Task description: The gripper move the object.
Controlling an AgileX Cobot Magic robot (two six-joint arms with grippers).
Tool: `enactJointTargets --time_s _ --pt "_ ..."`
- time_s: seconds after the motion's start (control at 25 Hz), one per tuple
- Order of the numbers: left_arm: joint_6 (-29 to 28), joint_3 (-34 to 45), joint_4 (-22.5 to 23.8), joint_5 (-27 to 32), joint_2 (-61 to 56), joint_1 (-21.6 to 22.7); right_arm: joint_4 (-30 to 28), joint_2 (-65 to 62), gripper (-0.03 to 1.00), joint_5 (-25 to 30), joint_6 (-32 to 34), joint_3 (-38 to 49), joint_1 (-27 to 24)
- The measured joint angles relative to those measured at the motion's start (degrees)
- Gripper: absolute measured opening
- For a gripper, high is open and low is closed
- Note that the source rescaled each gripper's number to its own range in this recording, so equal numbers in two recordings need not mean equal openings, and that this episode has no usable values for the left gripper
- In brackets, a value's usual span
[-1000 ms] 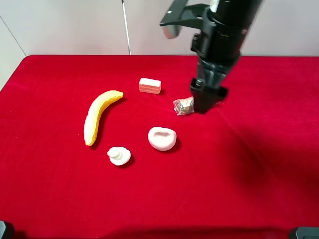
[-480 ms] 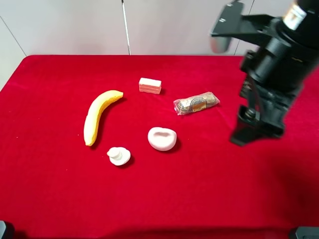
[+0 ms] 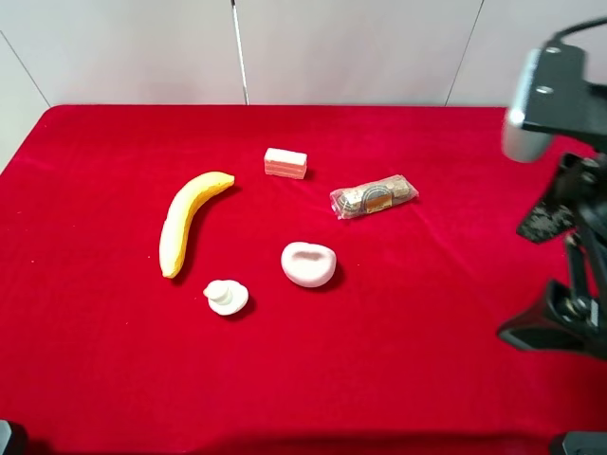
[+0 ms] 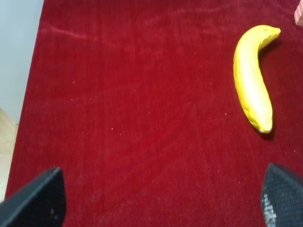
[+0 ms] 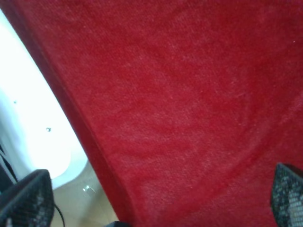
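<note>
The right gripper (image 3: 555, 327) is hanging over the right edge of the red cloth (image 3: 398, 379), its jaws spread wide and holding nothing. In the right wrist view only its two dark fingertips (image 5: 26, 201) are showing at the corners of the frame, with bare cloth and the table's edge lying between them. Above the gripper in the high view, the arm's boxy black attachment with its grey camera housing (image 3: 531, 104) is jutting out toward the middle of the table.

Nearest to this gripper, out toward the centre of the cloth, the clear-wrapped brownish snack packet (image 3: 374, 197) is lying flat, well apart from the jaws. Past it and a little closer to the front edge, the white bowl-like piece (image 3: 309, 263) is sitting hollow side up. Farther still from the gripper, beyond the packet toward the back wall, the object (image 3: 285, 163), a small pink-and-cream layered block, is resting on the cloth, free of anything and far from either gripper. A small white knobbed piece (image 3: 227, 297) is sitting just beyond the bowl-like piece.

Farthest from the right gripper, the banana (image 3: 188, 220) is lying along the cloth.

The left gripper (image 4: 161, 198) is showing only in its own wrist view, its jaws also standing wide and empty, with the banana ahead of one fingertip and clear of it.
</note>
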Motion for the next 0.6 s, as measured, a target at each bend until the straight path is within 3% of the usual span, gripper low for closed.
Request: enactJointTargets --time_s 0.28,0.6 --pt "0.0 0.0 0.0 0.0 0.0 0.0 1.7 -11.0 1.00 -2.3 1.0 6.8 0.0" --pt "0.0 0.0 0.0 0.0 0.0 0.0 1.8 -21.9 1.00 -6.0 8.4 13.6 0.3"
